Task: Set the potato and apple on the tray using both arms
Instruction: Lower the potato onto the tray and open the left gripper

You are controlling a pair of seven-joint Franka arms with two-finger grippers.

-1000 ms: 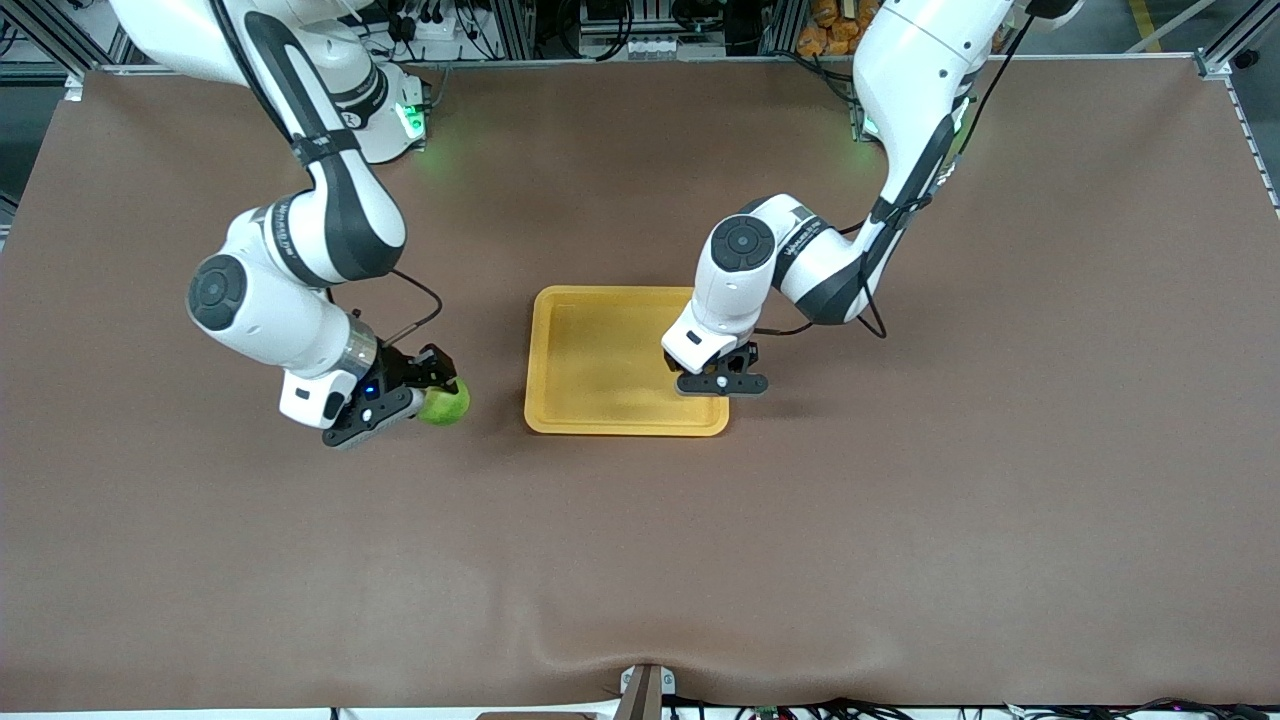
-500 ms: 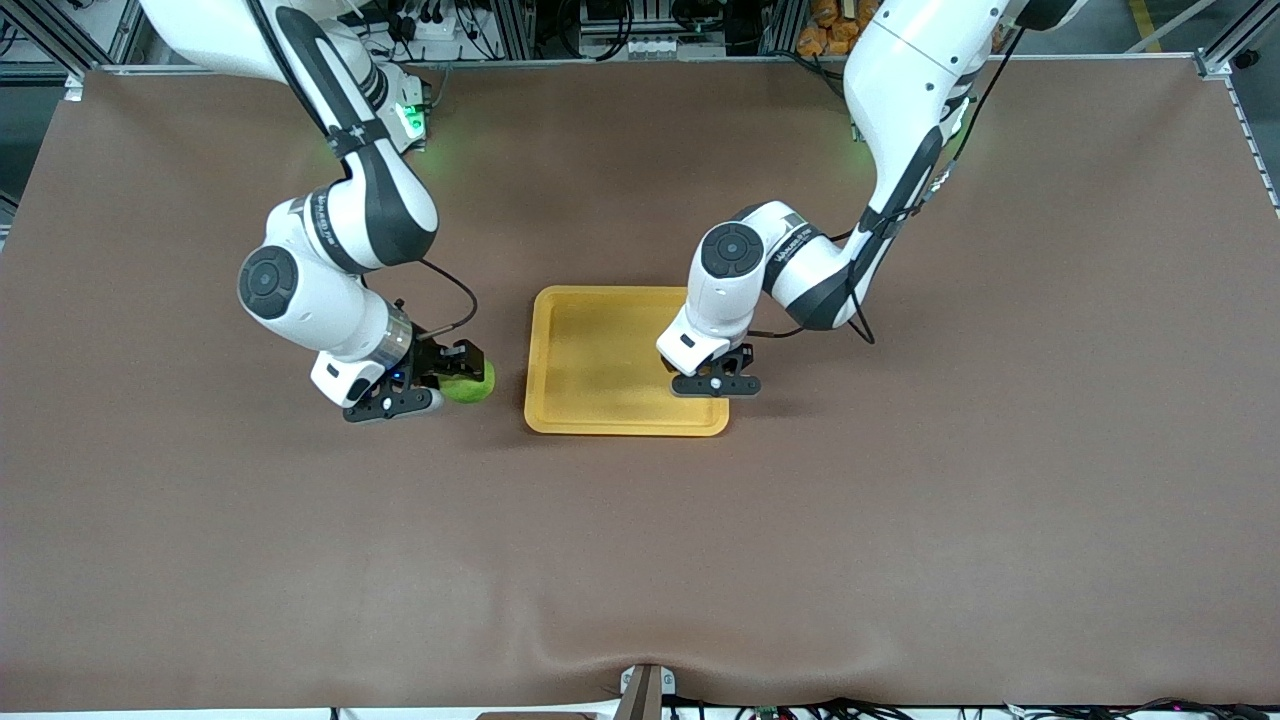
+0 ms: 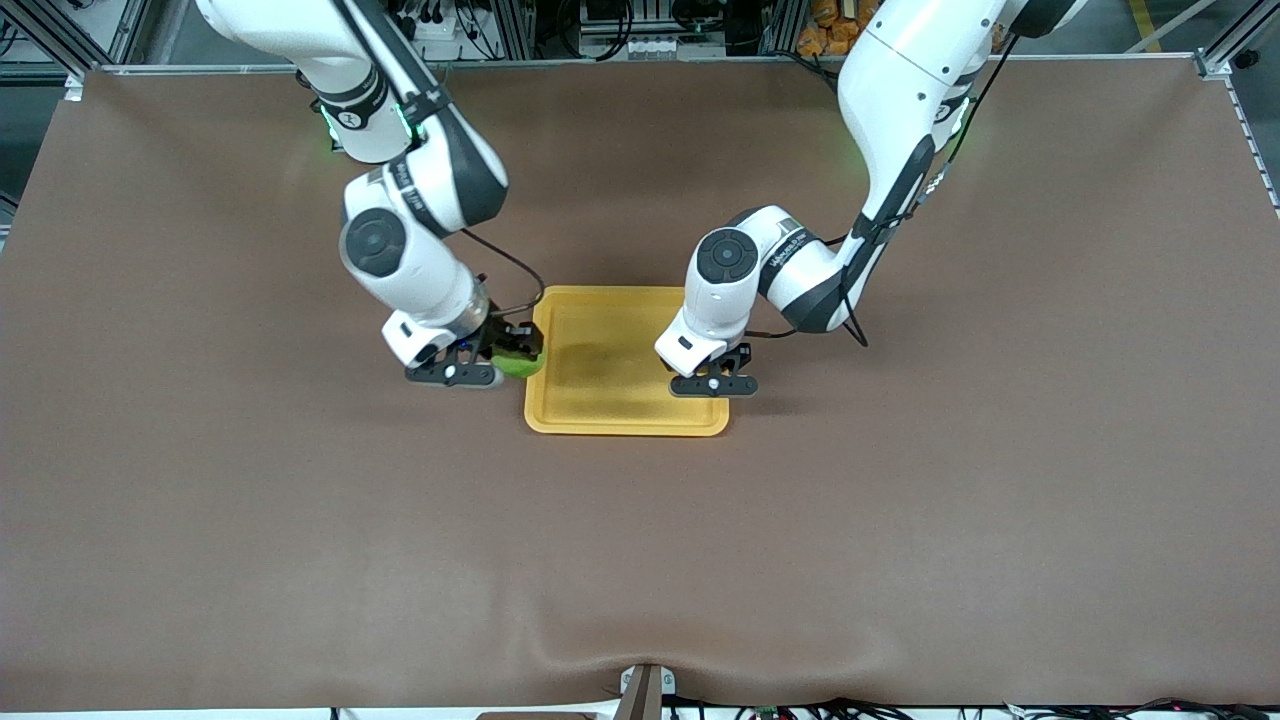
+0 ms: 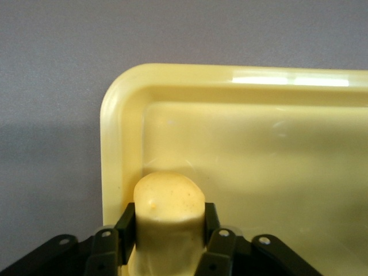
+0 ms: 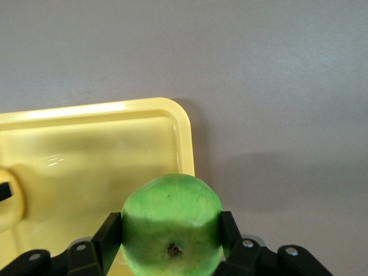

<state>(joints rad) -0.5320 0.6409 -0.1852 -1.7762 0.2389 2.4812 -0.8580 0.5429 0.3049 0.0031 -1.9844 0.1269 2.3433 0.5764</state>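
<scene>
Apple [image 3: 517, 364] has travelled a short way in the last second: the right gripper [image 3: 497, 362] carried it from just beside the tray on the right arm's side up to the tray [image 3: 600, 415], and it now hangs right over the tray's rim on that side, fingers clamped on the fruit's flanks with the stem dimple facing the right wrist camera. Right wrist view puts the apple [image 5: 171, 226] just at the tray's [image 5: 183, 123] corner edge, not yet over the floor. Left gripper [image 3: 712, 381] has barely shifted; it sits low over the tray's end toward the left arm, and the left wrist view shows its fingers [image 4: 127, 223] either side of the potato [image 4: 168, 210], pressed to it, inside the tray's corner [image 4: 118, 106]. From the front the potato is hidden under the left wrist, so I can't say for sure whether it already rests on the tray floor or hangs just above it; the fingers look as if they may be starting to slacken, but the grip reads as closed on the potato. Meaning for the task: potato is essentially at its drop spot, apple is one short move inward from its own. Neither is released yet, by my read, so both placements are pending.
</scene>
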